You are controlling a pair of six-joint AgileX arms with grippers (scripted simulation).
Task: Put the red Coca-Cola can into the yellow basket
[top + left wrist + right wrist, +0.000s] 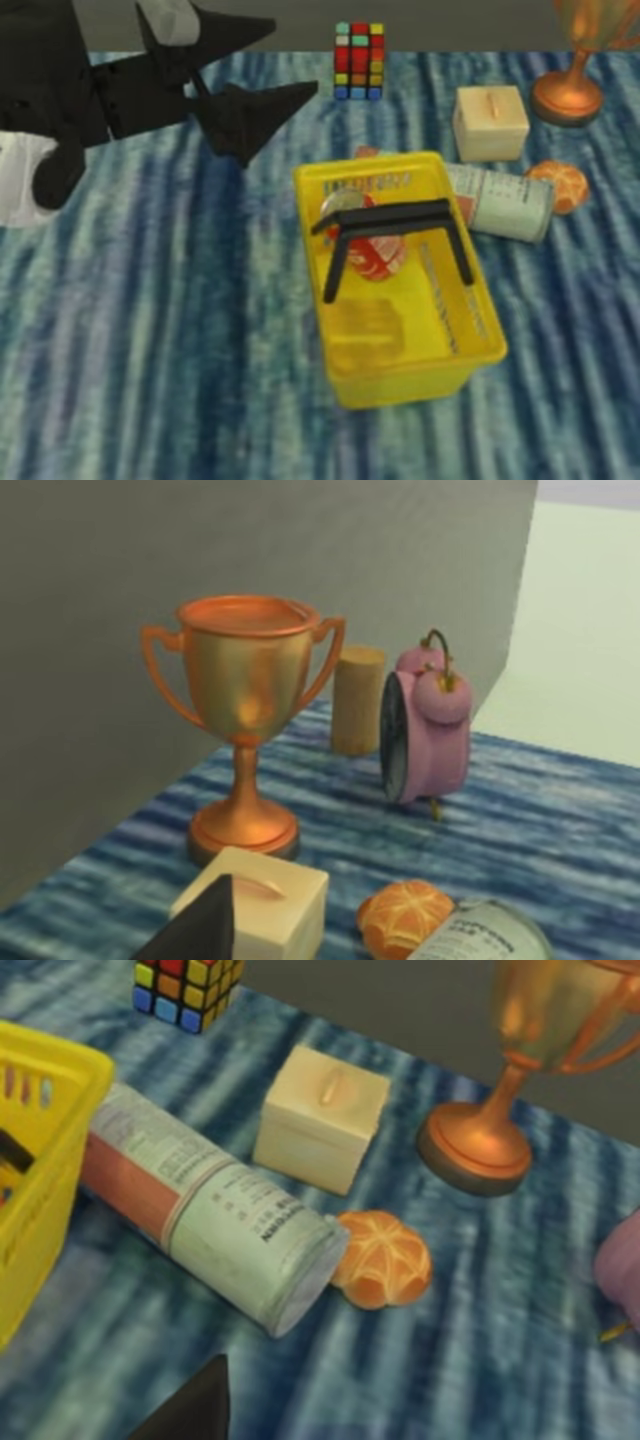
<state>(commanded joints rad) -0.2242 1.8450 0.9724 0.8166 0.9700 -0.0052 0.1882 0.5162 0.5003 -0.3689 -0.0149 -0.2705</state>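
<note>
Can [365,238] lies inside the yellow basket [470,360]; left tool [250,118], apparently spread and empty, hovers up-left.

Bright, even light; soft blur

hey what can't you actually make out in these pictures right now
- Red Coca-Cola can: top view, lying in the yellow basket, partly hidden by the black handles.
- Left gripper: top view, fingers merge into a dark shape.
- Right gripper: only a dark tip shows in its wrist view.
- Trophy: cut off by top view's edge.
</note>
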